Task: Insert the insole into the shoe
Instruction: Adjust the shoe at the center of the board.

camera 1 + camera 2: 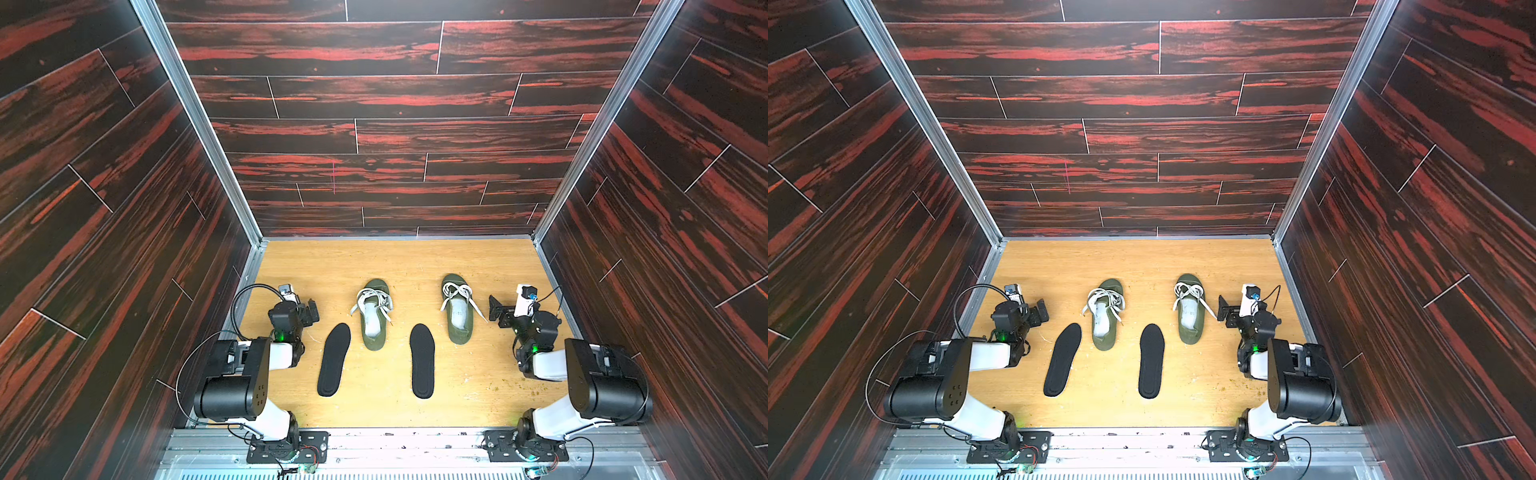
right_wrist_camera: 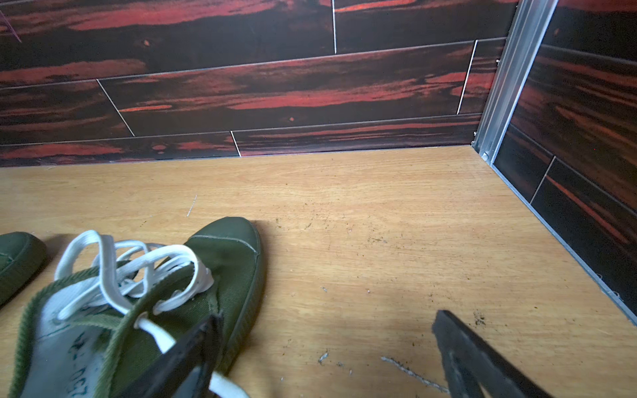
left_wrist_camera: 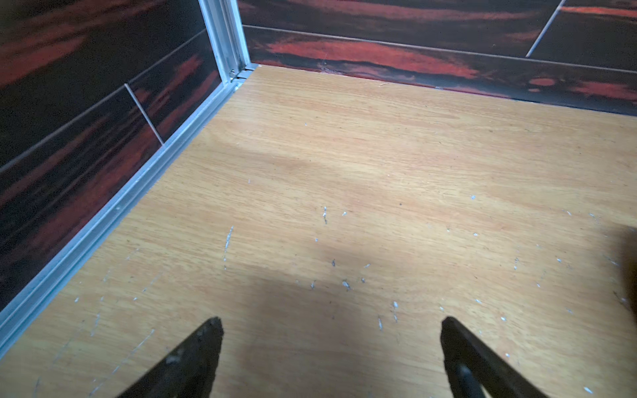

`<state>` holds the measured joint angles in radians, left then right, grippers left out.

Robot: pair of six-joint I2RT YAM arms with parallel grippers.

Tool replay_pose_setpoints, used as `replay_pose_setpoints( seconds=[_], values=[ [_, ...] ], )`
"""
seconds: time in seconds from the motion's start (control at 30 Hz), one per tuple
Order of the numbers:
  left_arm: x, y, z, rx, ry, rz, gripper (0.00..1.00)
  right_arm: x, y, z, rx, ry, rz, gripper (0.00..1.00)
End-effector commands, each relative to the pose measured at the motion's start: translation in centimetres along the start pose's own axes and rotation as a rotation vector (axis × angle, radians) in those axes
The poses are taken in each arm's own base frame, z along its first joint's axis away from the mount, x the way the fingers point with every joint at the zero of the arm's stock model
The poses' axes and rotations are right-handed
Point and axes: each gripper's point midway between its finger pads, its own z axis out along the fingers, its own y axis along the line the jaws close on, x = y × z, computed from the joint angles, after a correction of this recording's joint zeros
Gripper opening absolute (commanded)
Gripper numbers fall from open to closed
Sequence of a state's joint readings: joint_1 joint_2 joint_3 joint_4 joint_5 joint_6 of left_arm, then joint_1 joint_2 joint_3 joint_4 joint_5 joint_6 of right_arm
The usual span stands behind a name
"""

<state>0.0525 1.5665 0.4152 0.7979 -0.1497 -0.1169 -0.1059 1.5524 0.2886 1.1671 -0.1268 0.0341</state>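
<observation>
Rail (image 1: 395, 446) bears my arms. Both empty, my left gripper (image 3: 331, 325) and right gripper (image 2: 327, 317) gape. On the scuffed wood table (image 1: 395, 257), left insole (image 1: 334, 359) and right insole (image 1: 422, 360) lie flat beside left shoe (image 1: 374, 316) and right shoe (image 1: 458, 309); dark red plank walls (image 1: 395, 124) enclose it.

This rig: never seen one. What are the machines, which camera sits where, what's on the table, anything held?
Two robot arms are bolted at the near edge of a wooden table, boxed in by dark panels. Both top views come from one camera pair overhead. The other two pictures come from cameras on the arms' wrists. On the table lie the left shoe and right shoe, green with white laces, and the black left insole and right insole, flat beside them, not yet inserted. The left gripper and right gripper are both open and hold nothing.
</observation>
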Motion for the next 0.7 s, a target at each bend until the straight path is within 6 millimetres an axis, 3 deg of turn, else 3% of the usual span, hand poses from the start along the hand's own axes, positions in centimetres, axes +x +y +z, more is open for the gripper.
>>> replay_pose_setpoints(
  seconds=[0.0,0.17,0.23,0.3,0.4,0.47,0.57,0.67],
  values=[
    [-2.7,1.3,-0.4,-0.074,-0.062,-0.037,1.00,0.0,-0.2,0.1,-0.004,0.000,0.014,0.99],
    [-5.4,2.7,-0.7,-0.185,0.012,-0.054,1.00,-1.8,-0.4,0.8,0.019,0.065,0.017,0.96],
    [-6.4,3.6,-0.7,-0.247,0.050,-0.087,1.00,-2.2,0.3,1.7,0.021,0.133,0.000,0.95],
    [-7.2,3.1,-0.6,-0.220,0.090,-0.117,0.98,-2.7,1.5,2.2,0.020,0.176,-0.017,0.95],
    [-7.9,1.4,-0.3,-0.157,0.190,-0.196,0.91,-3.7,4.5,2.6,-0.016,0.213,-0.020,0.95],
    [-7.3,1.1,-0.7,-0.200,0.285,-0.261,0.86,-3.7,7.3,2.7,-0.057,0.266,-0.039,0.94],
    [-5.9,0.1,-2.1,-0.231,0.381,-0.323,0.85,-3.4,11.9,2.5,-0.126,0.366,-0.043,0.91],
    [-5.1,-3.0,-4.5,-0.190,0.429,-0.277,0.85,-3.0,17.1,1.4,-0.224,0.440,-0.046,0.88]
  ],
)
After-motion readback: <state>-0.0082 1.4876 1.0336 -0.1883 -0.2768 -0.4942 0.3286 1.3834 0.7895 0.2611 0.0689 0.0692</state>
